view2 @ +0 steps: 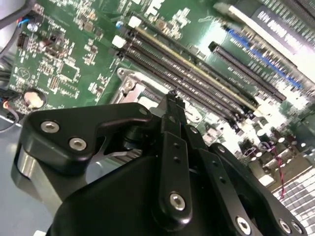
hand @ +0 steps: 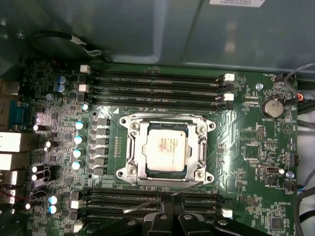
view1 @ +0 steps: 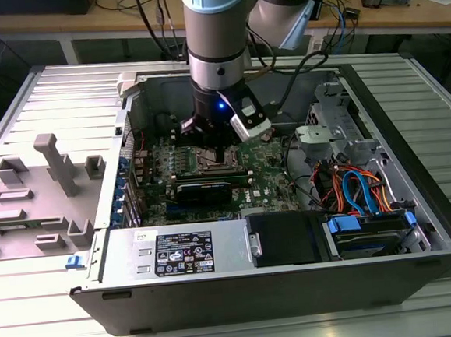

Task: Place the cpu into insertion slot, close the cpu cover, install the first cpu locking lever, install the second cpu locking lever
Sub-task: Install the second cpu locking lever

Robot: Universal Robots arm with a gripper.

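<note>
Silver-grey, the cpu (hand: 166, 150) sits in the insertion slot (hand: 166, 181) with the cpu cover (hand: 139, 147) closed around it in the first wrist view. My tool (hand: 169, 200) hovers beside the slot; it is closed, holding nothing. Beyond the slot, the second wrist view shows memory slots (view2: 197, 78).
</note>
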